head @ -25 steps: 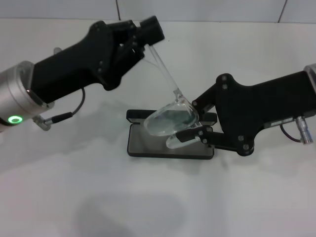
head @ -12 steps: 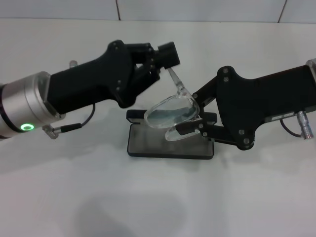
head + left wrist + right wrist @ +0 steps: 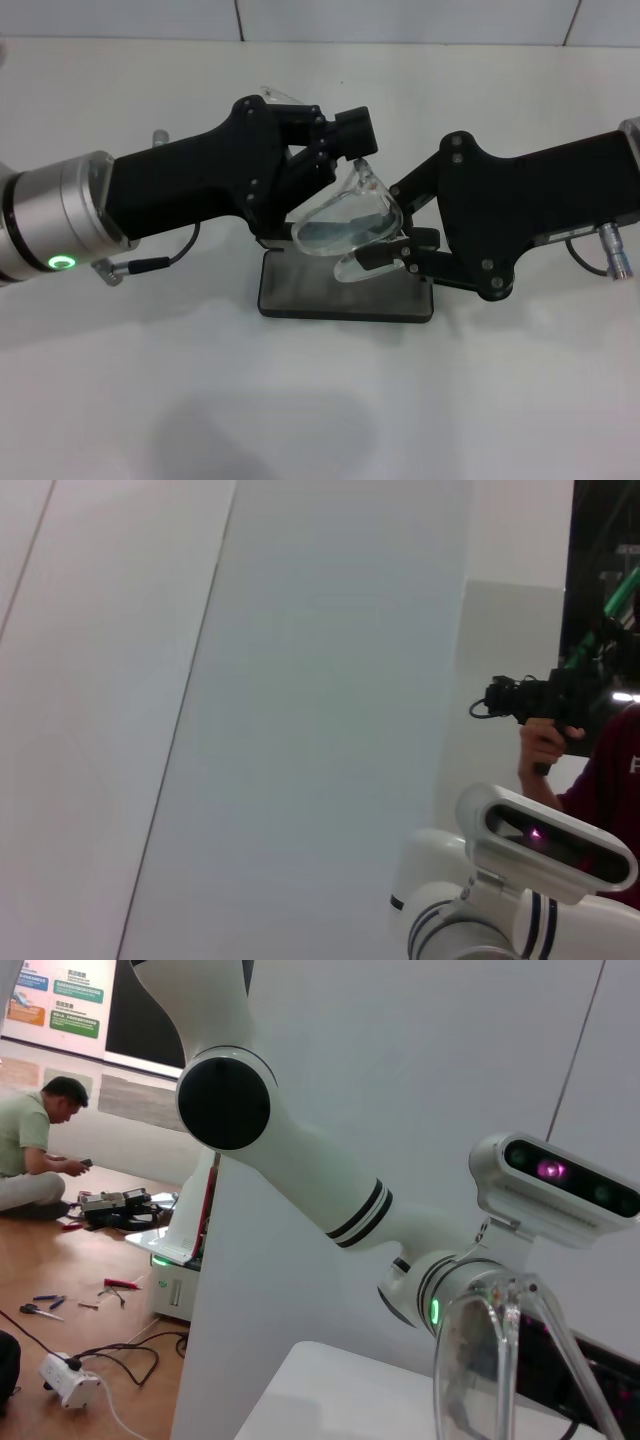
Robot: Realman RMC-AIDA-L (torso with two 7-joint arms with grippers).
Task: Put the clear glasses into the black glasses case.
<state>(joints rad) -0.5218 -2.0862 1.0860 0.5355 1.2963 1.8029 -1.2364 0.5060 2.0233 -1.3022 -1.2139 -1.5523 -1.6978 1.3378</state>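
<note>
Fingers of the left gripper [image 3: 345, 150] meet the temple of the clear glasses [image 3: 345, 222] near its hinge; whether they clamp it cannot be told. Both lenses hang tilted directly above the open black glasses case [image 3: 345, 295] on the white table [image 3: 320, 400]. Right gripper [image 3: 392, 258] fingers pinch the lower lens edge.

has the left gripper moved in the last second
Yes. In the head view the left gripper has come down and toward the right gripper, above the black glasses case, folding the clear glasses temple.
</note>
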